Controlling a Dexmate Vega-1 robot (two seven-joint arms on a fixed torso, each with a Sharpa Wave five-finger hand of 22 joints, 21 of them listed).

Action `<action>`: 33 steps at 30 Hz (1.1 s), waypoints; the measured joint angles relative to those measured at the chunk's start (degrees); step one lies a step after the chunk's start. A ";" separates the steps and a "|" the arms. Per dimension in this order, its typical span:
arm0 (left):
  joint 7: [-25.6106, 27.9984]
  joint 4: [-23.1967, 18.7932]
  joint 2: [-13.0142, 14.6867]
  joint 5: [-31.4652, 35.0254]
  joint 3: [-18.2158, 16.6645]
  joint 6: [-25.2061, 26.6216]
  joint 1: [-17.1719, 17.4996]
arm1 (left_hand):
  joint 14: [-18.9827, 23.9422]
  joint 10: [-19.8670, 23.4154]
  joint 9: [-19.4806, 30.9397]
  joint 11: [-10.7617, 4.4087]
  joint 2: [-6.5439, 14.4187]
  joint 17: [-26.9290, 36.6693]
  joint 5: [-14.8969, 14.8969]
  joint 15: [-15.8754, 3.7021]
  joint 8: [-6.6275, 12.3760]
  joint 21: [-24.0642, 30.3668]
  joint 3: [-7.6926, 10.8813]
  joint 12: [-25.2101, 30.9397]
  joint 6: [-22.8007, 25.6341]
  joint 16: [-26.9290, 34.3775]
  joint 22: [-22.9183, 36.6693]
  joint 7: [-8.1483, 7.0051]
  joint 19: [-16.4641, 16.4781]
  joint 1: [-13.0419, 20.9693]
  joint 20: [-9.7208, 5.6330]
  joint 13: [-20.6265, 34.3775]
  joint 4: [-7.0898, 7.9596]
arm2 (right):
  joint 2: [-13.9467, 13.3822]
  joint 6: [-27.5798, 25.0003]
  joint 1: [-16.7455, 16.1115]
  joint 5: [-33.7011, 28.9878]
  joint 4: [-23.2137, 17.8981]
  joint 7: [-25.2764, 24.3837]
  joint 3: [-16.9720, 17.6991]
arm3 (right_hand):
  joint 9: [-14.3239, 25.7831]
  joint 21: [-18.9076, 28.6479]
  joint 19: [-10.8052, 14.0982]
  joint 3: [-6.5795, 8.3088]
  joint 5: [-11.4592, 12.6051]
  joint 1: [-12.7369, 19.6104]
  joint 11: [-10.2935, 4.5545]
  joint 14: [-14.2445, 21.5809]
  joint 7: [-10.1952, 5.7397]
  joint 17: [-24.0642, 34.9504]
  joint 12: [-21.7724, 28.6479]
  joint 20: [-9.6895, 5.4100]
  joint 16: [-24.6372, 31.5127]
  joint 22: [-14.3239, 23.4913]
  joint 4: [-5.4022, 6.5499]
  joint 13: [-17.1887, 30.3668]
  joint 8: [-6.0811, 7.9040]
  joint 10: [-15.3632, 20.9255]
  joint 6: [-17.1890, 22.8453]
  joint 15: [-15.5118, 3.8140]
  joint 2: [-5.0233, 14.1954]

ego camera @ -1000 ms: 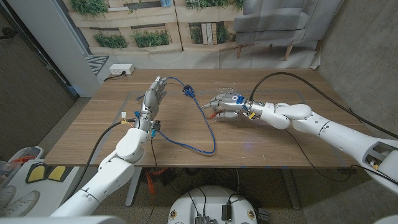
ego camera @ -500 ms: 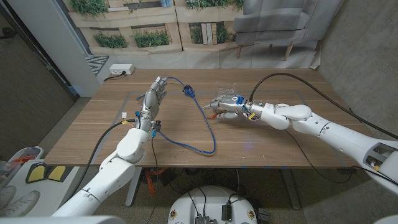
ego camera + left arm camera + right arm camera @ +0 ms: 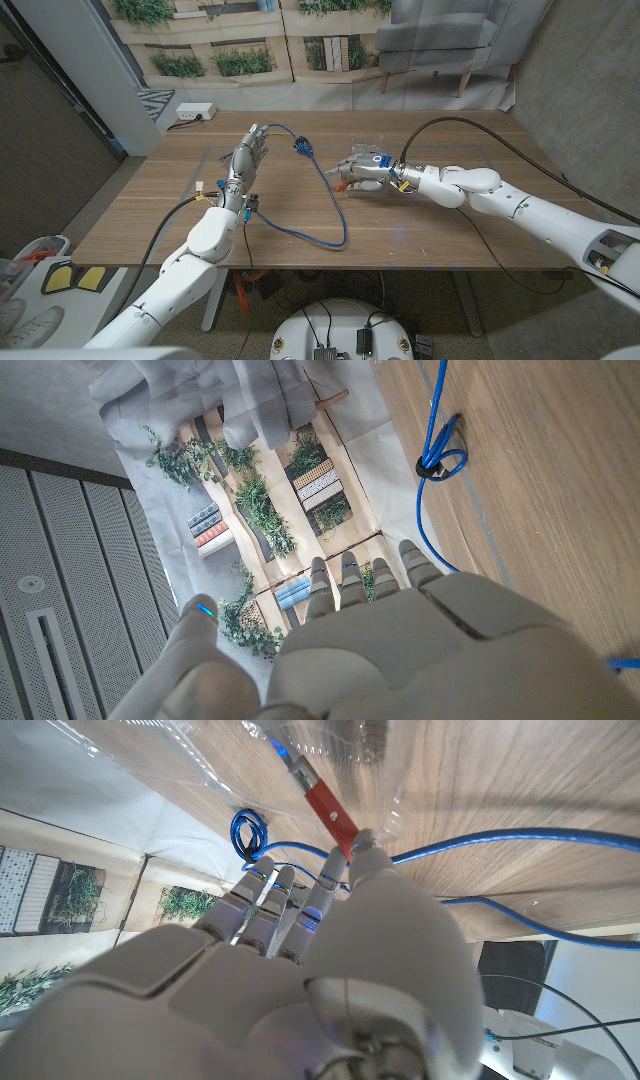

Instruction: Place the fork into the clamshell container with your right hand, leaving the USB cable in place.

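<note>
A fork with a red handle (image 3: 325,808) is pinched at its end between the thumb and a finger of my right hand (image 3: 300,950). Its other end reaches in among the clear plastic of the clamshell container (image 3: 200,760). In the head view my right hand (image 3: 365,170) sits mid-table against the near side of the clamshell (image 3: 365,148), with a bit of the red handle (image 3: 341,185) showing under it. The blue USB cable (image 3: 335,215) loops across the table between both hands. My left hand (image 3: 245,158) holds nothing, its fingers straight and apart beside the cable (image 3: 432,420).
The cable's coiled end (image 3: 300,146) lies just left of the clamshell. A black arm cable (image 3: 450,122) arcs over the table's right side. A white power strip (image 3: 193,112) lies on the table at its far left corner. Bare wood (image 3: 450,235) spreads along the near edge.
My right hand has stayed at the clamshell with the fork. The left hand and the cable have stayed put.
</note>
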 measured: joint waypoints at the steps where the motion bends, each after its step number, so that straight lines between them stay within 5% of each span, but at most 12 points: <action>1: 0.00 0.01 0.00 -0.01 -0.02 -0.02 0.02 | 0.00 0.00 0.00 0.00 0.00 0.00 0.00 0.00 0.00 0.00 0.00 0.00 0.00 0.00 0.00 0.00 0.00 0.00 0.00 0.00 0.00 | 0.01 0.01 0.02 0.01 0.00 0.14 0.00 | 0.00 0.00 0.13 0.00 -0.04 -0.14 0.03 0.00 0.18 0.00 -0.42 0.14 0.00 0.00 0.00 -0.18 0.00 -0.39 -0.18 0.00 -0.13; 15: -0.01 0.24 -0.04 -0.15 -0.48 -0.97 0.72 | 0.00 0.00 0.00 0.00 0.00 0.00 0.00 0.00 0.00 0.00 0.00 0.00 0.00 0.00 0.00 0.00 0.00 0.00 0.00 0.00 0.00 | 0.08 -0.49 0.19 0.09 -0.81 1.50 0.25 | 0.00 0.36 0.66 -0.87 -0.22 -2.48 1.57 -1.02 0.78 -0.15 -4.97 0.51 -0.06 0.00 -0.07 -2.46 0.00 -6.03 -1.40 -0.11 -1.29; 33: -1.10 0.50 0.05 -0.65 -1.09 -2.51 1.10 | 0.00 0.00 0.00 0.00 0.00 0.00 0.00 0.00 0.00 0.00 0.00 0.00 0.00 0.00 0.00 0.00 0.00 0.00 0.00 0.00 0.00 | -0.26 -2.74 -1.13 0.68 -3.10 1.97 1.65 | 0.00 0.01 0.04 -2.08 -0.49 -7.53 2.88 -2.66 0.79 -0.68 -8.88 1.12 -0.63 0.00 1.98 -4.50 0.00 -9.57 -2.00 0.00 0.17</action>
